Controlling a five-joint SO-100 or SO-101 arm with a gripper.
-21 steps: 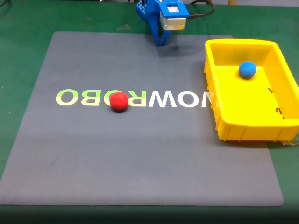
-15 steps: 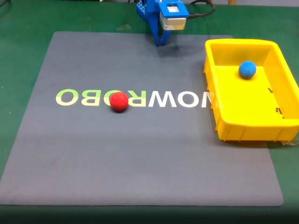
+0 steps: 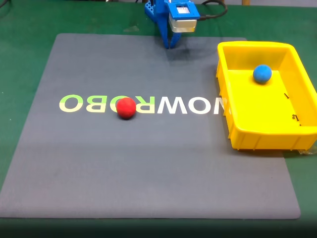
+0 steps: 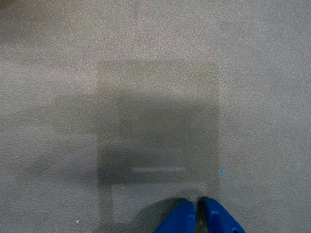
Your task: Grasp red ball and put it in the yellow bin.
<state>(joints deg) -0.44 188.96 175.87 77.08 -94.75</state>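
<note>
— How do the blue jaws (image 4: 199, 211) stand?

— Pressed together, tips nearly touching with only a thin slit between them, and nothing held. In the wrist view they point at the bare dark grey textured mat (image 4: 155, 73), over a blocky shadow. In the fixed view they (image 3: 170, 43) hang at the mat's far edge, under a white and blue arm housing (image 3: 182, 15).

— And the small matte red ball (image 3: 126, 107)?

— On the mat (image 3: 148, 163), well apart from the jaws, sitting on the pale printed lettering (image 3: 143, 104).

— The bin?

— The large bright yellow plastic bin (image 3: 257, 134) stands at the right, partly on the green bench (image 3: 20, 49). A small blue ball (image 3: 262, 74) lies inside.
</note>
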